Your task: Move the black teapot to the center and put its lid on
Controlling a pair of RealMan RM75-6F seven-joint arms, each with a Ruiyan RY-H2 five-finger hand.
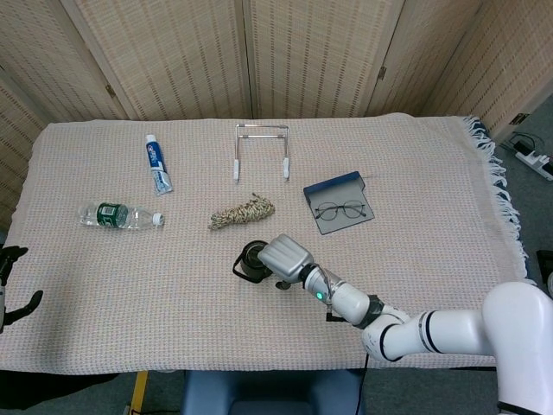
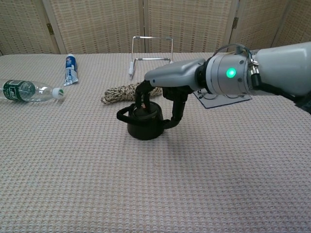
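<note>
1. The right hand (image 2: 163,99) reaches in from the right and sits over the black teapot (image 2: 144,122); its dark fingers (image 2: 176,110) curl down around the pot, one near the lid (image 2: 142,112) on top and another against the pot's right side; whether they are actually gripping the pot or only touching it cannot be told.
2. In the head view the same right hand (image 1: 282,256) covers the right part of the black teapot (image 1: 253,263), which stands upright near the middle of the tabletop (image 1: 432,173), toward the front edge; the lid rests on the pot.
3. The left hand (image 1: 10,285) shows only as dark fingers at the far left edge, off the cloth, well apart from everything; its fingers look spread and hold nothing.
4. Just behind the teapot lies a coil of rope (image 1: 242,210); behind that stands a metal wire rack (image 1: 261,149).
5. To the right lie eyeglasses (image 1: 340,209) on a dark blue case (image 1: 332,186).
6. To the left lie a plastic water bottle (image 1: 119,215) on its side and a toothpaste tube (image 1: 156,162).
</note>
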